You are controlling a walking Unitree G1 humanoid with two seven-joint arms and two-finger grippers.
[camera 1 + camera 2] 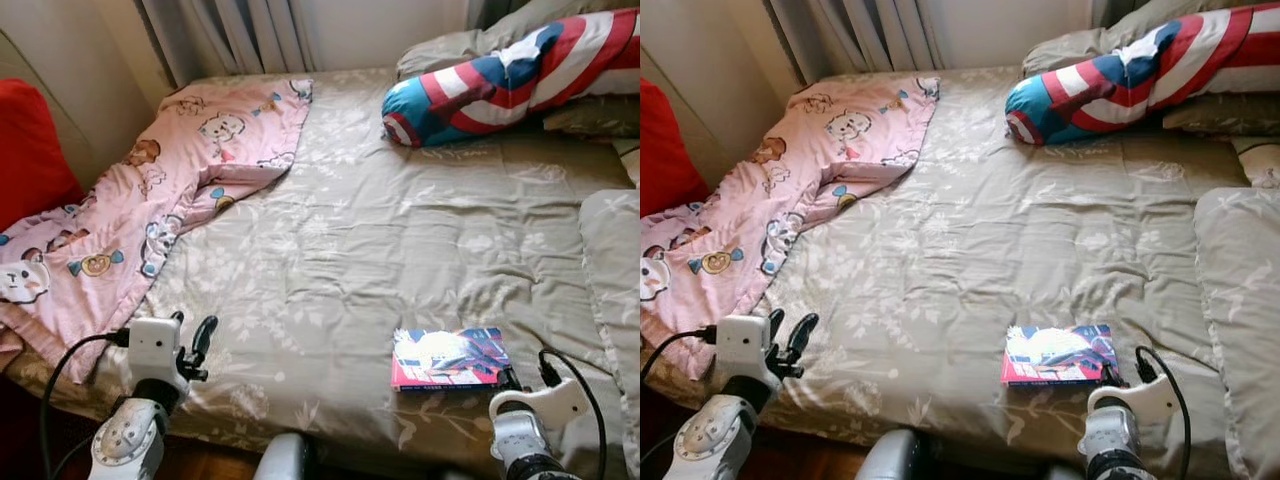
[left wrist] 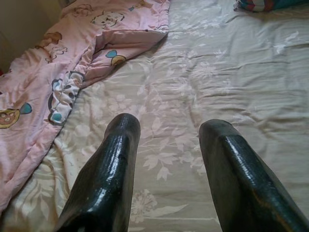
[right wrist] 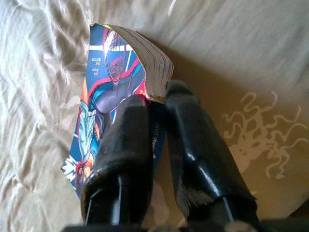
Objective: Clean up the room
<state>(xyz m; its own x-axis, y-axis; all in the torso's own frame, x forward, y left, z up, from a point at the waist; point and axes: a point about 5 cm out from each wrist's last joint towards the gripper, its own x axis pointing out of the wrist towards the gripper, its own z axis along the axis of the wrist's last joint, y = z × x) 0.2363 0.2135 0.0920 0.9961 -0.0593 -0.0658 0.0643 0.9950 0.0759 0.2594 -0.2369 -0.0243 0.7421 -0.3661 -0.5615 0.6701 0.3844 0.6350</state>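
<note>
Book [image 1: 449,358] is held up off the bed [image 1: 380,240], near its front edge, right of centre. Right end effector [image 3: 154,121] is at the book's near corner, fingers clamped on cover and pages. Left end effector [image 2: 169,169] hovers over bare bedding beside the pink blanket [image 1: 150,190], fingers apart, nothing between them.

Step, as judged: pickup of the book. Next: lift higher without letting the pages fan or slip.
</note>
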